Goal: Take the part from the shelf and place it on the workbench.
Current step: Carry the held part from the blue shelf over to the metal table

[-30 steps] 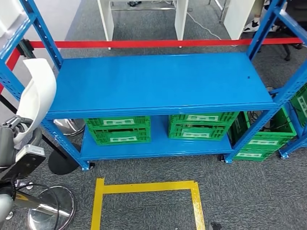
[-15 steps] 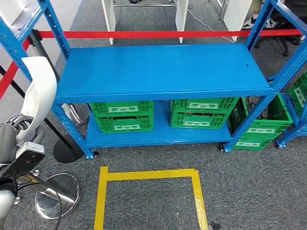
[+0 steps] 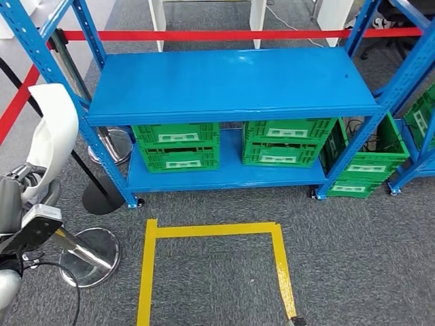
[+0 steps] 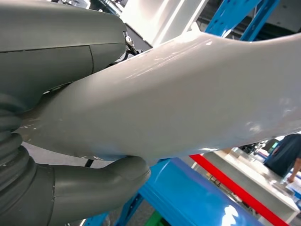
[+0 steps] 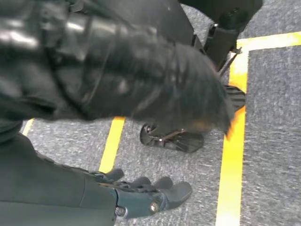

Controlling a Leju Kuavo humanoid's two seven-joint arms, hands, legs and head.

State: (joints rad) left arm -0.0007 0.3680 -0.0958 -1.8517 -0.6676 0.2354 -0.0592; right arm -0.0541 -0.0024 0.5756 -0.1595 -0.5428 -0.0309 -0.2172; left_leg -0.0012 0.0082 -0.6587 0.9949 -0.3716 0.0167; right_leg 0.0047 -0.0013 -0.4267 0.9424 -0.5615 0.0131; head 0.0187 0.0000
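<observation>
- A white curved part [image 3: 54,139] rides in the robot's left hand [image 3: 20,187] at the left edge of the head view, raised beside the front left upright of a blue shelf unit [image 3: 233,85] and clear of its boards.
- Up close in the left wrist view, the glossy white part [image 4: 184,94] lies clamped between the thick grey thumb [image 4: 96,186] on one side and the rest of the left hand [image 4: 53,47] on the other.
- The right hand [image 5: 149,200] hangs above grey carpet in the right wrist view, its dark fingers [image 5: 174,190] stretched out side by side and holding nothing.
- The blue shelf unit's upper board lies bare, and two stacks of green crates [image 3: 177,146] sit side by side on the lower board.
- More green crates [image 3: 367,166] stand on the floor by the unit's right end.
- A red barrier tape [image 3: 215,34] runs across behind the shelf unit, and white table legs [image 3: 156,24] stand beyond it.
- Yellow floor tape [image 3: 213,231] marks three sides of a rectangle on the carpet in front of the shelf.
- A chrome stand base [image 3: 90,255] sits on the carpet near the left hand, with a black round base [image 3: 102,197] just beyond it at the shelf's left foot.
- The same yellow floor tape [image 5: 232,141] shows in the right wrist view, crossing the carpet beyond the fingertips.
</observation>
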